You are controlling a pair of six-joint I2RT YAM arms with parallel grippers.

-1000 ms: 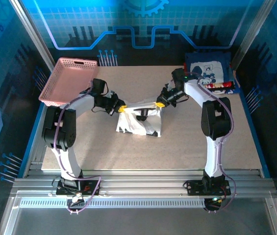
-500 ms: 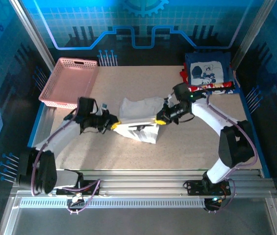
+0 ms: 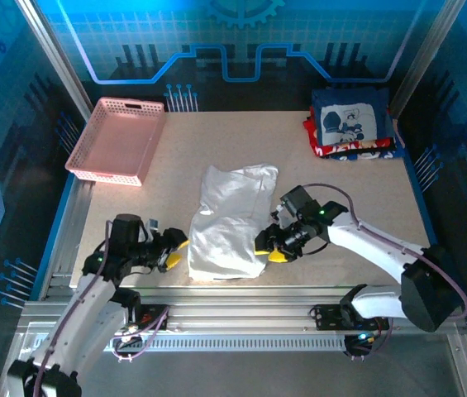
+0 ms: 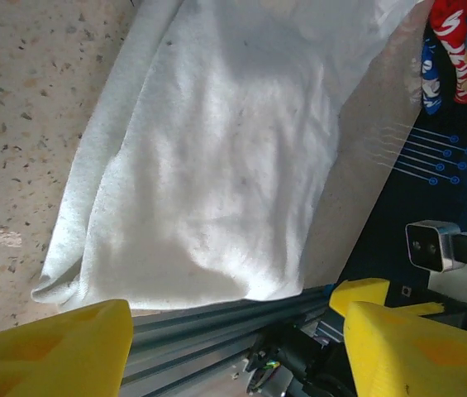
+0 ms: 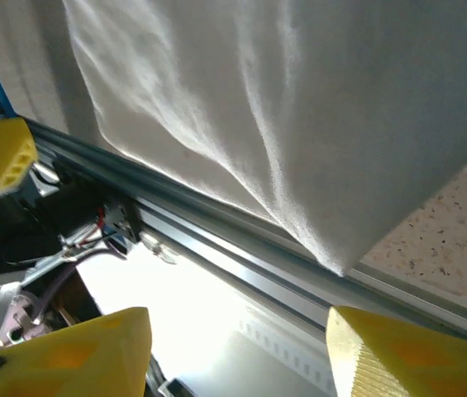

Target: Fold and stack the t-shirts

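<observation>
The counter point(image 3: 365, 182) carries a white shirt point(image 3: 229, 219) spread flat between the two hands, its near hem at the counter's near edge, beside the metal rail point(image 3: 241, 298). A pink basket point(image 3: 117, 141) sits far ahead of the left hand, at the counter's far left corner. Far ahead of the right hand, a stack point(image 3: 353, 124) of folded shirts lies with a navy one with white print on top and red and blue ones under it. Bare counter lies between that hand and the stack. The left hand point(image 3: 173, 252) rests just left of the shirt's near corner, its yellow fingers point(image 4: 51, 347) spread wide with nothing gripped. The right hand point(image 3: 268, 248) is just right of the opposite near corner, also wide apart, with the shirt's edge ahead of it.
</observation>
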